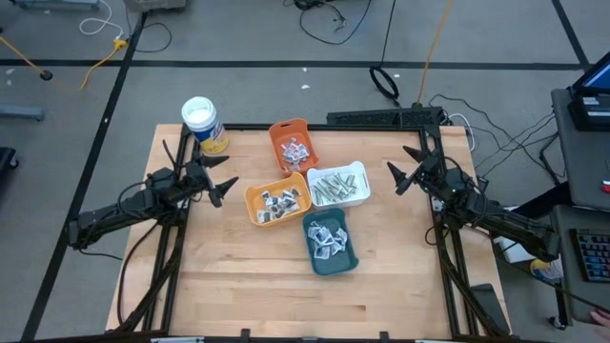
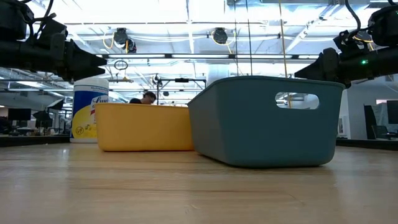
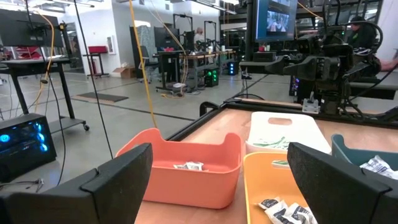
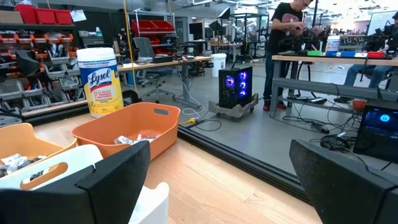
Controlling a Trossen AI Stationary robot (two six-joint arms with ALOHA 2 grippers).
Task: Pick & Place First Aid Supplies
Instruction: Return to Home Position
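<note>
High view: packets all binned, the hazard is a clipped tray or canister

No packet lies loose on the worktop. The first aid supplies sit inside four trays clustered at its middle: the teal tray nearest the front edge, a yellow tray and a white tray behind it, and an orange tray toward the far edge. The left gripper hovers by the left edge, jaws wide apart and empty, just beside the yellow tray, with the canister close behind it at the far left corner. The right gripper hangs near the right edge, jaws likewise spread and empty, pointing at the white tray.

Judging from this, the risk is contact during the pull-back. Spread fingers sweep a broader path, so a sideways swing of the left arm could tip the canister or nudge the yellow tray. These trays look light; a knock would likely slide one or spill sorted packets. The low view shows both arms above rim height, so any drop before clearing the cluster matters most.
</note>
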